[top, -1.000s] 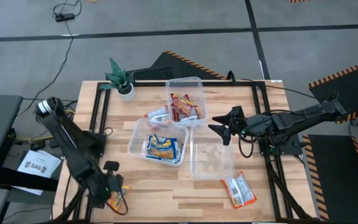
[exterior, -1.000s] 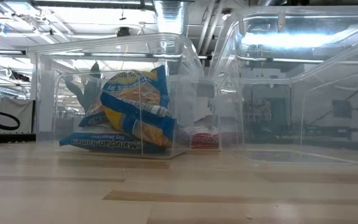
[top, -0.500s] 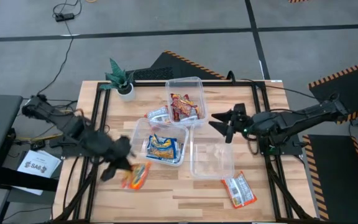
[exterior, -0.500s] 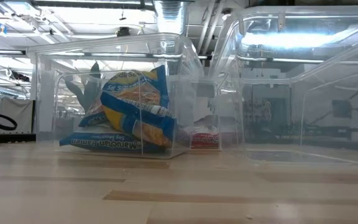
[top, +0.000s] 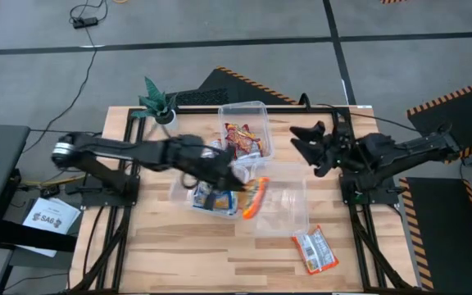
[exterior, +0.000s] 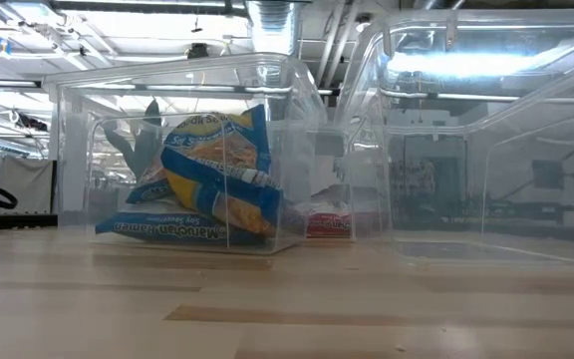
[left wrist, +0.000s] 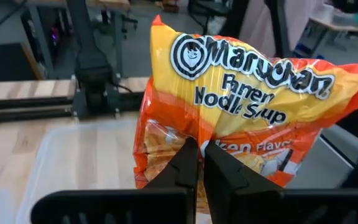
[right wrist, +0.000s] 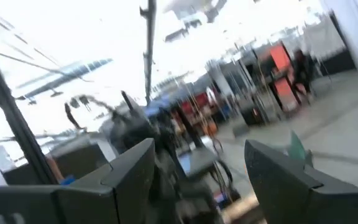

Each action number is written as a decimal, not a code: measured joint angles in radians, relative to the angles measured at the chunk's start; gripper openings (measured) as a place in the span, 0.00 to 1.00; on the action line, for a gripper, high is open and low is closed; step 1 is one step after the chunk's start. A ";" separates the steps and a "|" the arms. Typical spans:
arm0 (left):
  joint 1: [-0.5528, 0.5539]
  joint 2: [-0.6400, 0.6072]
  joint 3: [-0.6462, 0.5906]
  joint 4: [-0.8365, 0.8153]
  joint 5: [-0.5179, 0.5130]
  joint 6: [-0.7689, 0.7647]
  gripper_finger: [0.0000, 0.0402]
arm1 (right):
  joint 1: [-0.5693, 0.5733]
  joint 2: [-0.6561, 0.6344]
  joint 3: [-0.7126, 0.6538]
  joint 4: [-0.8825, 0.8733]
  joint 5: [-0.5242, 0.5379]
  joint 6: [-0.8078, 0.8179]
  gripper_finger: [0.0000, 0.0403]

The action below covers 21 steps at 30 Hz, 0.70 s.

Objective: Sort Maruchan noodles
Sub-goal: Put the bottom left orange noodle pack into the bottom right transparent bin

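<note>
My left gripper (top: 242, 182) reaches across from the table's left and is shut on an orange-yellow Maruchan packet (top: 254, 197) (left wrist: 241, 99). It hovers between the bin of blue-yellow packets (top: 213, 195) (exterior: 207, 184) and the empty clear bin (top: 282, 211). Red packets (top: 242, 141) lie in the far bin. One orange-white packet (top: 314, 251) lies flat on the table near the near edge. A blue-white packet (top: 208, 151) lies between the bins. My right gripper (top: 306, 145) (right wrist: 197, 180) is open, raised near the table's right side, touching nothing. My left gripper pinches the orange-yellow packet between its two fingers (left wrist: 185, 165) by a fold of its printed face, near the middle of that face. The fingers come slanting from the table's left. The packet is lifted clear and stands out past the fingers, edge-on from above, over the empty bin's left wall.
Three clear bins cluster mid-table: far (top: 245, 123), left (top: 180, 184) and right (exterior: 486, 150). A small potted plant (top: 159, 104) stands at the far left corner. Bare wood shows along the near edge and on the left side of the table (top: 129, 238).
My left arm has swung from the table's near left corner toward the right and far side, carrying the orange-yellow packet up off the table edge to the gap between the two near bins. My right gripper has moved toward the far edge and tipped upward, staying open.
</note>
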 joint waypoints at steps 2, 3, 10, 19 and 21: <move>0.003 0.074 0.000 0.108 -0.018 0.000 0.00 | 0.000 -0.005 0.000 0.041 -0.004 -0.034 0.67; 0.003 0.106 0.000 0.149 -0.041 0.000 0.00 | 0.001 -0.008 0.000 0.059 -0.004 -0.047 0.67; 0.002 0.273 0.000 0.293 -0.240 -0.025 0.00 | 0.001 -0.026 0.000 0.068 -0.004 -0.059 0.67; 0.002 0.305 0.000 0.327 -0.310 -0.051 0.00 | 0.001 -0.034 -0.001 0.054 -0.004 -0.061 0.67; 0.002 0.305 0.000 0.326 -0.309 -0.051 0.00 | 0.001 -0.035 -0.001 0.056 -0.004 -0.063 0.67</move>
